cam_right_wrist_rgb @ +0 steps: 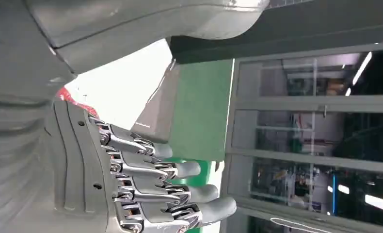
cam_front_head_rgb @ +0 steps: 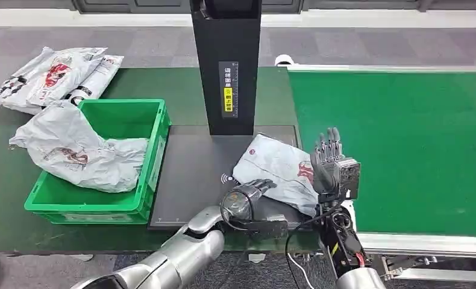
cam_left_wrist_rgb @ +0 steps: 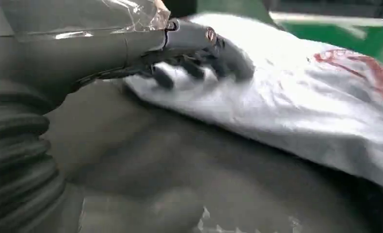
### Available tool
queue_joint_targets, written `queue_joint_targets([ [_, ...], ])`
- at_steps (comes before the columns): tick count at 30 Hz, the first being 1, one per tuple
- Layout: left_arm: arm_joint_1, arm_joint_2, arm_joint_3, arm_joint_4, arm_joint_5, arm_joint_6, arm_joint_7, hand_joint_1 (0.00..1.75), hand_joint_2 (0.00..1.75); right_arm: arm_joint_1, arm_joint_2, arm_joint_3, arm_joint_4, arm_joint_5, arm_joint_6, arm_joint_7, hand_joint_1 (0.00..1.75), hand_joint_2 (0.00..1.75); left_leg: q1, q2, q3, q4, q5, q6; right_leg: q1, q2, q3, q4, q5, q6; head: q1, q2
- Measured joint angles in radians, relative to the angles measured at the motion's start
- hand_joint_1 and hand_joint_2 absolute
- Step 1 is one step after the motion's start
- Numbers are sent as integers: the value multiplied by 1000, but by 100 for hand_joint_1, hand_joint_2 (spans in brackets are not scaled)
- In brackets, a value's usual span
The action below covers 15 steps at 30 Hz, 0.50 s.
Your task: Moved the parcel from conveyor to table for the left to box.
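A white parcel with red print lies on the black pad in front of the scanner column. My left hand reaches onto its near left edge. In the left wrist view its dark fingers lie on top of the parcel, blurred, with no clear grip. My right hand stands upright just beyond the parcel's right edge, fingers straight and apart, holding nothing. The right wrist view shows that hand spread, with the white parcel behind it.
A green crate on the left holds another white parcel. More parcels lie at the far left. The black scanner column stands behind the pad. The green conveyor runs along the right.
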Motion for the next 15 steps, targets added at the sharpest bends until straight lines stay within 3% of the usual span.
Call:
queue_joint_targets([
  [4, -5, 2, -51, 3, -80, 141, 137, 175, 175, 10, -1, 1, 4, 7, 0, 10, 0, 175, 0, 0, 1, 0, 0, 0, 0, 0, 1, 0, 0, 0, 0, 0],
  [15, -4, 12, -14, 10, -41, 288, 159, 175, 175, 100, 21, 18, -72, 75, 0, 75, 0, 175, 0, -1, -2, 0, 3, -1, 0, 0, -2, 1, 2, 0, 0, 0],
])
